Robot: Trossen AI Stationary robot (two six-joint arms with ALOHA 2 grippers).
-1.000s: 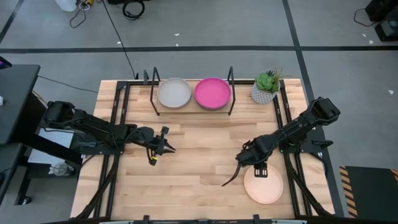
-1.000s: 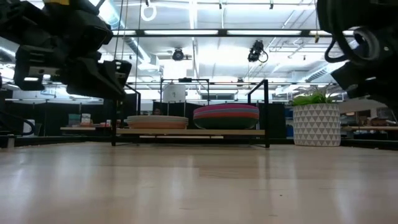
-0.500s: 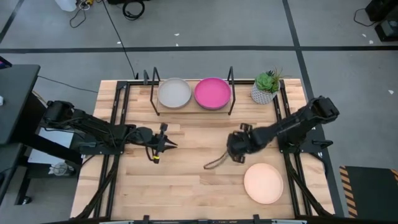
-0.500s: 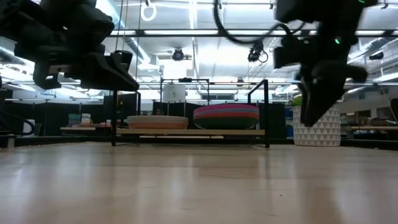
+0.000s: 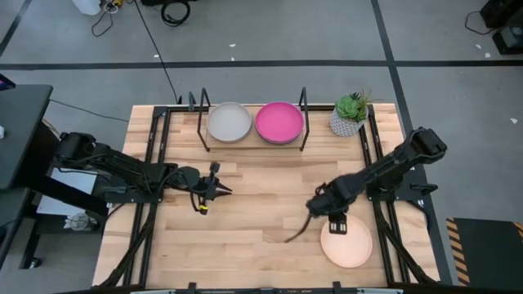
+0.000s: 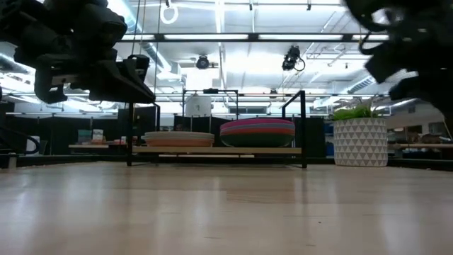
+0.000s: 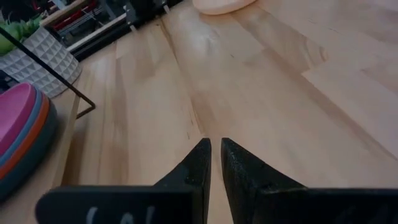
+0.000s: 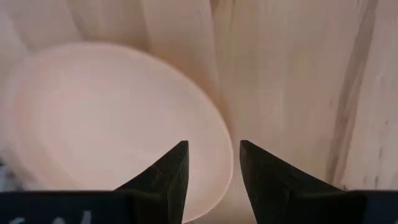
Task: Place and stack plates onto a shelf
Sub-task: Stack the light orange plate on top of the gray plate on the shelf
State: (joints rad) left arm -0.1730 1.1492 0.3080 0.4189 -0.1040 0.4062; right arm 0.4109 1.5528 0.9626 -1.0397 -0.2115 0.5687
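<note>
The cream plate (image 5: 346, 242) is lying flat at the counter's (image 5: 245, 237) near right corner, and the right end effector (image 8: 210, 163) is hovering directly over its inner rim, fingers apart and straddling the edge. Half a second ago it was farther toward the shelf, clear of the plate; now it is coming back over it. The left end effector (image 7: 215, 163), fingers together, is waiting mid-counter, much farther off. Beyond, the shelf (image 5: 253, 140) is carrying a grey-topped stack (image 5: 229, 122) and a pink-topped stack (image 5: 279, 122).
</note>
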